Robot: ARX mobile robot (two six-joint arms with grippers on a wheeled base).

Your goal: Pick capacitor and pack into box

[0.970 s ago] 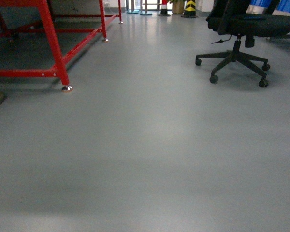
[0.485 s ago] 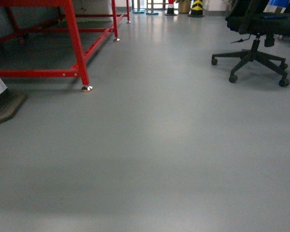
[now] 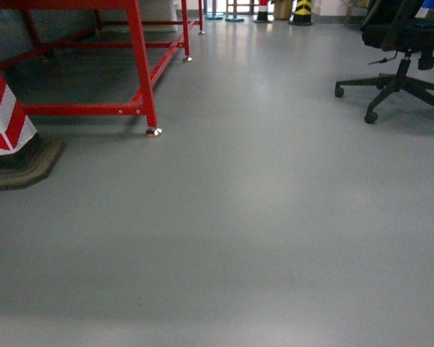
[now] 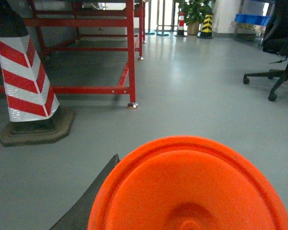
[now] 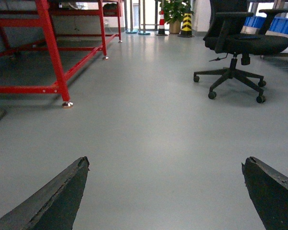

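Note:
The capacitor (image 4: 192, 191) shows as a large orange round body, end-on, filling the lower middle of the left wrist view. My left gripper (image 4: 192, 165) is shut on it; only the dark left finger (image 4: 93, 201) shows beside it, and the other finger is hidden behind the orange body. In the right wrist view my right gripper (image 5: 165, 163) stands open above bare grey floor, with nothing between its two dark fingers. The box is out of view in every frame. Neither gripper appears in the head view.
A red steel frame (image 3: 141, 72) stands at the left, its foot (image 3: 153, 131) on the floor. A red-and-white striped cone (image 3: 3, 116) on a dark base sits at the far left. A black office chair (image 3: 398, 65) is at the right. Grey floor (image 3: 239, 238) lies ahead.
In the head view the whole scene has slid to the right: the red frame and chair shifted rightward, and the striped cone has come into view at the left edge.

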